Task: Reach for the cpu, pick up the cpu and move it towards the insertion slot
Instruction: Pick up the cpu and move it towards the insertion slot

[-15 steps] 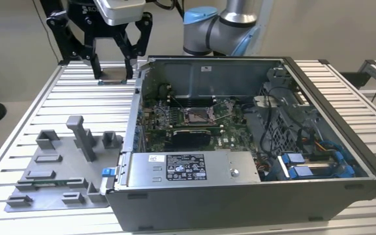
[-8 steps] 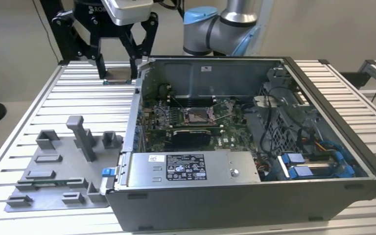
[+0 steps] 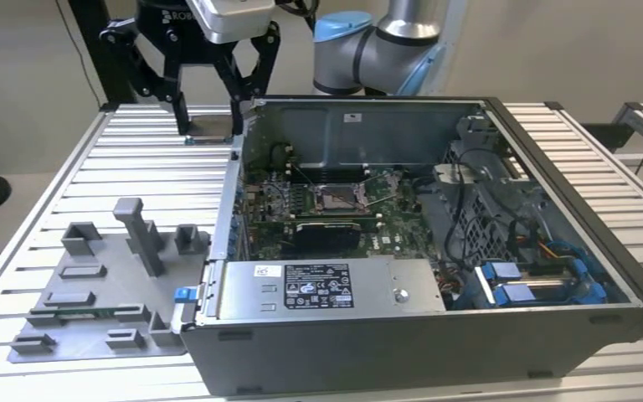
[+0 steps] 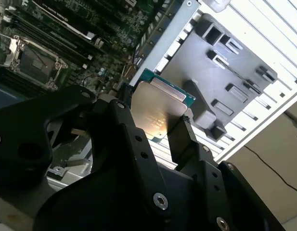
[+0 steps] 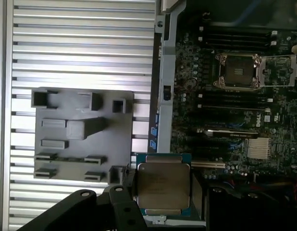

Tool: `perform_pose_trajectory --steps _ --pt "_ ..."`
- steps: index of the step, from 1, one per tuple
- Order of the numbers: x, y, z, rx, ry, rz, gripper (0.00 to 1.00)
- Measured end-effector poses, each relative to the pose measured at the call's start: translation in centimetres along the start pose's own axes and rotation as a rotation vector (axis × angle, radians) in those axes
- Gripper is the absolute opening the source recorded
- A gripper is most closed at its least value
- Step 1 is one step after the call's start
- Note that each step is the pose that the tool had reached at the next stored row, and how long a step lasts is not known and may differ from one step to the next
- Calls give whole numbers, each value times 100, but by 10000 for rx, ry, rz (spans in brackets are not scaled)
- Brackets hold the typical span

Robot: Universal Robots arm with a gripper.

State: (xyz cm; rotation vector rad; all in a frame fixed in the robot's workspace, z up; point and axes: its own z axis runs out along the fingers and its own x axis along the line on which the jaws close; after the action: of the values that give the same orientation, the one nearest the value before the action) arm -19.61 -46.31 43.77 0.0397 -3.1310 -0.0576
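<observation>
Above the worktop, just outside the computer case, your hand has the cpu; the insertion slot lies over the wall, toward the exterior view's right.

Your hand [image 3: 210, 126] is closed partway, its two fingers pinching opposite edges of the cpu [image 5: 162, 185]. The cpu hangs clear of the worktop [image 3: 131, 167], its silvery face turned up toward the wrist and a green rim showing round it. You are beside the middle of the side wall of the computer case [image 3: 411, 343], on the outside. The insertion slot [image 3: 338, 197] sits inside on the green board, well apart from the cpu: toward the exterior view's right, and lower down. As I judge it, that wall stands between the two, so your height over its rim is what counts. The grey fixture plate [image 3: 98, 293] lies on the worktop nearer the camera.
</observation>
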Motion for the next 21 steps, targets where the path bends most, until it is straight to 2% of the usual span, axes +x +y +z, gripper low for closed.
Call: perform_pose_trajectory --steps 21 --pt "-279 -7 -2 -1 0 1 0"
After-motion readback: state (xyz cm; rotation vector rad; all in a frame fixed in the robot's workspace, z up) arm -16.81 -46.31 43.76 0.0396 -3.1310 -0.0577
